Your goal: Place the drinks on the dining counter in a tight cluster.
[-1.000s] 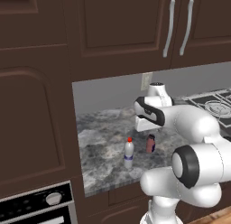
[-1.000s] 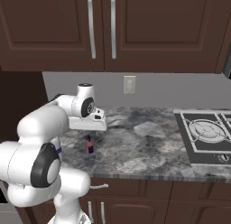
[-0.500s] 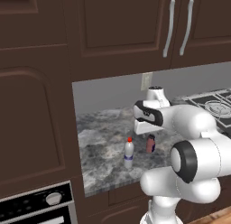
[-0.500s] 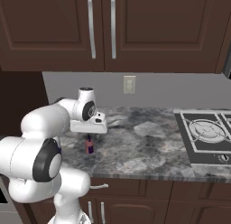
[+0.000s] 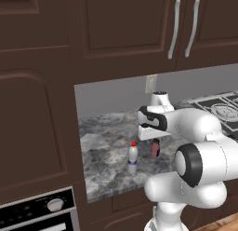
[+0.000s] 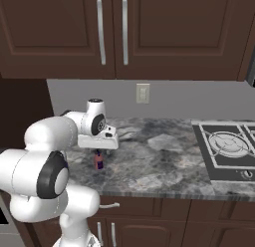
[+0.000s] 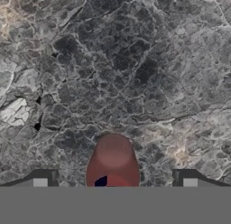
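Gripper [image 7: 115,180] fingers are seen at the bottom of the hand view, spread wide apart, with the short pinkish-red bottle [image 7: 113,161] standing between them and touched by neither. The bottle is seen from above there, and its lower part is cut off by the bottom edge. In the left base view the same bottle [image 5: 155,148] is found at the centre of the frame, just under the white hand, and its top is seen just below the hand. A dark label can be seen on its side, but no writing can be read. In the right base view it [image 6: 98,160] is placed at the centre left, under the hand.

A second bottle, the clear bottle with red cap [image 5: 133,158], is seen in the left base view, below the centre, near the first one but apart from it. A bluish label is on it; the letters are too small to be read. Two bottles are counted in all.

Both are standing upright on a grey marbled counter [image 6: 164,166] below dark brown cabinets [image 6: 112,32]. A cooktop [image 6: 226,146] is cut off at the right edge of the right base view. One wall outlet [image 6: 143,93] is seen above the counter.
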Motion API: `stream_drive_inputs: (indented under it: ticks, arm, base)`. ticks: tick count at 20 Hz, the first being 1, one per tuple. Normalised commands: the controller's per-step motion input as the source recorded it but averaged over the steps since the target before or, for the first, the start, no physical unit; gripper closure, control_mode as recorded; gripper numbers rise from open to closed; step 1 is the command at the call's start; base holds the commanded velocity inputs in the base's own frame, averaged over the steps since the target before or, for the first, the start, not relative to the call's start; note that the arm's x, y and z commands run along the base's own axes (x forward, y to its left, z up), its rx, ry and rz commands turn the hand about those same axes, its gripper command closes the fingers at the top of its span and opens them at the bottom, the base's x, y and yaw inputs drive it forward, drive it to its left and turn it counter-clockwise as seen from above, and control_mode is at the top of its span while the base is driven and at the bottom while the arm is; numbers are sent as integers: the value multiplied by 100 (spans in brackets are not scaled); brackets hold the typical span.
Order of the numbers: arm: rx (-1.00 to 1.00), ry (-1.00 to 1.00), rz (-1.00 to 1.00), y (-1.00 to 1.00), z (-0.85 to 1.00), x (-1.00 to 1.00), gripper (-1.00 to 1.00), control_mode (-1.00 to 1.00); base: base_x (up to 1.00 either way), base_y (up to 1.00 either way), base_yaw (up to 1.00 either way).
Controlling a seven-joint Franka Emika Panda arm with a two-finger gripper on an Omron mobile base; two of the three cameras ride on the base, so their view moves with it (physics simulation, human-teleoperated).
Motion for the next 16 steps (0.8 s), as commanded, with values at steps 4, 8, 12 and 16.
stream_drive_inputs:
  ticks: [4,8,12,16]
  arm:
    - [0,0,0,0,0,-5,-100,-100]
    - [0,0,0,0,0,-2,-100,-100]
    - [0,0,0,0,0,0,-100,-100]
    - [0,0,0,0,0,0,100,-100]
  base:
    - [0,0,0]
    - [0,0,0]
    - [0,0,0]
    - [0,0,0]
